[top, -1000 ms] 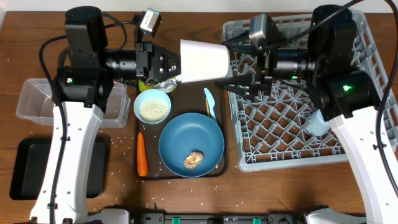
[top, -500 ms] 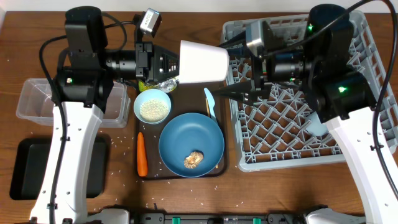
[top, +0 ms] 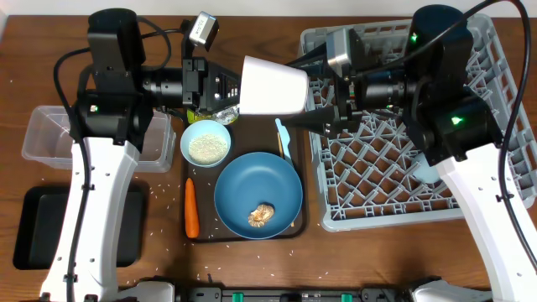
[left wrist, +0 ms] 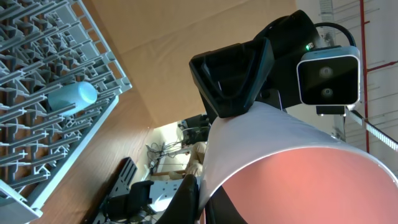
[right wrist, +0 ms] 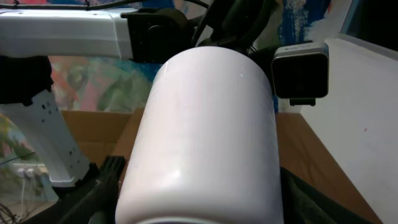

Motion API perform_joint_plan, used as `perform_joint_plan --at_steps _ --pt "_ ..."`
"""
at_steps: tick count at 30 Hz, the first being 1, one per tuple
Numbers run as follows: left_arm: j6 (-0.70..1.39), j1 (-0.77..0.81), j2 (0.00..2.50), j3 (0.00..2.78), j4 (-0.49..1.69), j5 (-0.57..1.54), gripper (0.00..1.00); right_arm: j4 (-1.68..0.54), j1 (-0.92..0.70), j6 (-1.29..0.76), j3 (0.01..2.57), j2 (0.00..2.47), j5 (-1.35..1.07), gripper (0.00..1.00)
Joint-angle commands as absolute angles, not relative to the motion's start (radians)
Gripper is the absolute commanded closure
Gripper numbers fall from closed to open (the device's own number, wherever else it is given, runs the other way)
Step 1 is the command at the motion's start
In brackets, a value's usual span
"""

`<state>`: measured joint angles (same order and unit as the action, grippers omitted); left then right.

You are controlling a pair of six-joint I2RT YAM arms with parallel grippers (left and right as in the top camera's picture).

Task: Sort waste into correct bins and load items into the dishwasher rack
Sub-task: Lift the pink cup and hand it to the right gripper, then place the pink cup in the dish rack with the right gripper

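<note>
A pink cup (top: 273,84), pale outside and pink within, hangs on its side in mid-air above the far edge of the dark brown serving tray (top: 292,228), passed between two arms. The left gripper (top: 237,99) is clenched on the cup's rim. The right gripper (top: 294,94) reaches in from the right with its jaws spread on either side of the cup's closed end. Whether they press on it cannot be told. In the right wrist view the cup fills the space between the dark fingers (right wrist: 93,196).

Below, on the tray, a pale blue bowl (top: 205,143) holds white rice. Near it lies a large blue plate (top: 258,191) carrying a small brown food lump (top: 262,215). An orange carrot (top: 191,207) lies along the tray's left side, and a pale blue knife (top: 284,138) rests at the plate's far right edge. A crumpled wrapper (top: 225,114) is half hidden under the left gripper.

The grey dishwasher rack (top: 478,201) stands to the right, with a blue cup (top: 428,170) lying in it, partly covered by the right arm. At the far left sit the clear tub (top: 42,134) and, nearer, the black tray-bin (top: 33,235). Loose rice (top: 164,197) dots the wooden table (top: 361,260). Tick marks on a strip (left wrist: 367,62) at the right edge of the left wrist view are too small to read.
</note>
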<state>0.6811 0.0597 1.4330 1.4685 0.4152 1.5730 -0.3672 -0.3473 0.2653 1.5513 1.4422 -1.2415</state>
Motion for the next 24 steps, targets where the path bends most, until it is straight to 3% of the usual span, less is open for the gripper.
perform_joint_plan --at_steps 1,9,14,15,16,19,24 --pt "0.686 0.059 1.424 1.477 0.413 1.570 0.94 -0.357 -0.368 0.259 1.557 1.443 -1.283 0.30" --pt "0.686 0.058 1.424 1.477 0.405 1.562 0.92 -0.347 -0.368 0.175 1.557 1.442 -1.215 0.51" --pt "0.686 0.058 1.424 1.477 0.392 1.559 0.87 -0.347 -0.366 0.081 1.557 1.439 -1.089 0.50" --pt "0.686 0.058 1.424 1.477 0.381 1.559 0.83 -0.348 -0.363 0.065 1.557 1.436 -1.058 0.51" --pt "0.686 0.058 1.424 1.477 0.367 1.559 0.69 -0.351 -0.359 0.050 1.557 1.429 -1.032 0.51" --pt "0.681 0.058 1.424 1.477 0.321 1.558 0.49 -0.372 -0.340 0.037 1.558 1.406 -0.978 0.52" --pt "0.655 0.057 1.424 1.477 0.270 1.518 0.24 -0.442 -0.257 -0.010 1.557 1.348 -0.863 0.52"
